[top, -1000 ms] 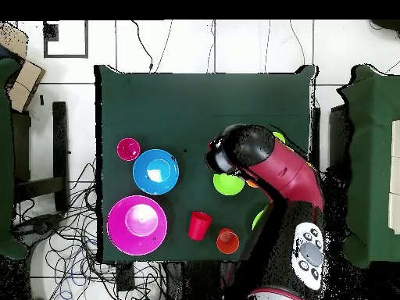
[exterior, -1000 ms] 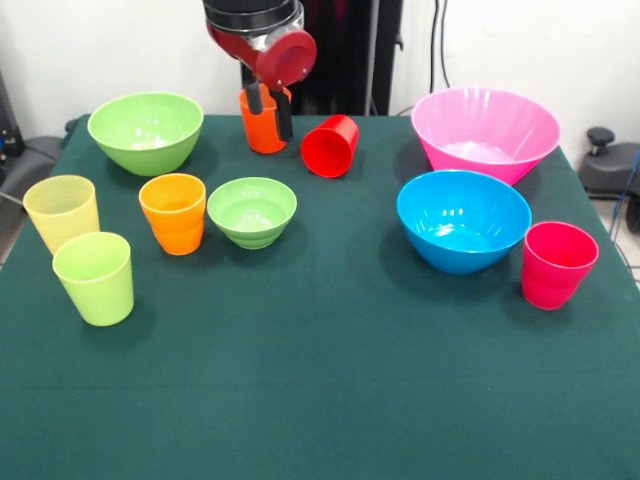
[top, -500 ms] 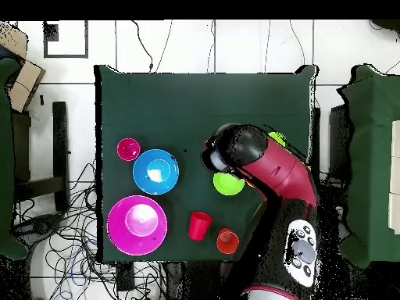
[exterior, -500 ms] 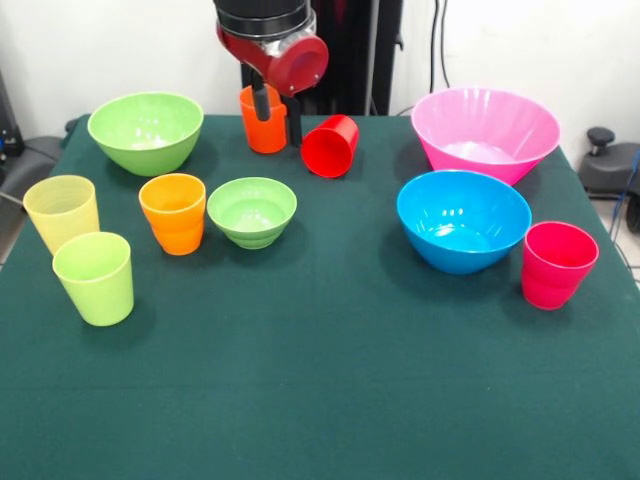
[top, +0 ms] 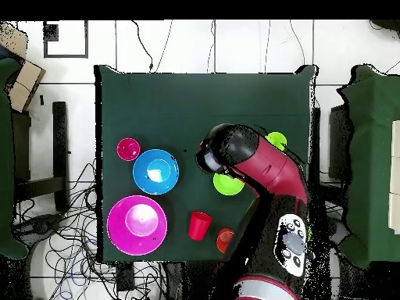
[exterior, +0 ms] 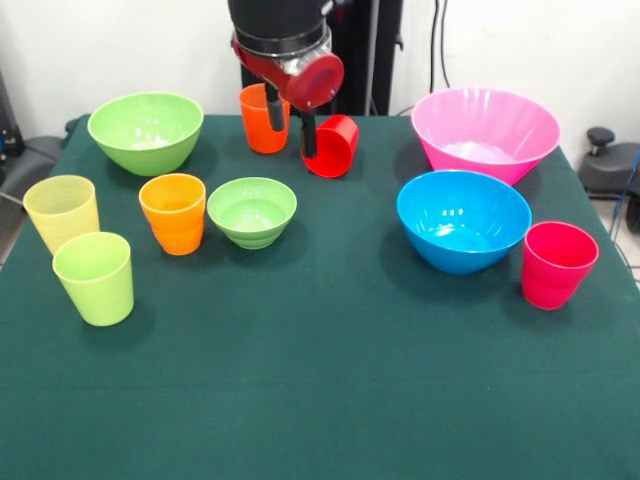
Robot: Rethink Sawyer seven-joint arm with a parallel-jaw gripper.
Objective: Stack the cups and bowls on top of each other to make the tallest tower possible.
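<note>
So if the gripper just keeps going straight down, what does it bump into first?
Probably the small green bowl's edge: the gripper hangs well in front of the red cup. Depth is hard to judge, so it might reach the table instead.

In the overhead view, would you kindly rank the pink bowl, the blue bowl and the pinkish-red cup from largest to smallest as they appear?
1. The pink bowl, widest rim.
2. The blue bowl, clearly narrower.
3. The pinkish-red cup, much the smallest.
</note>
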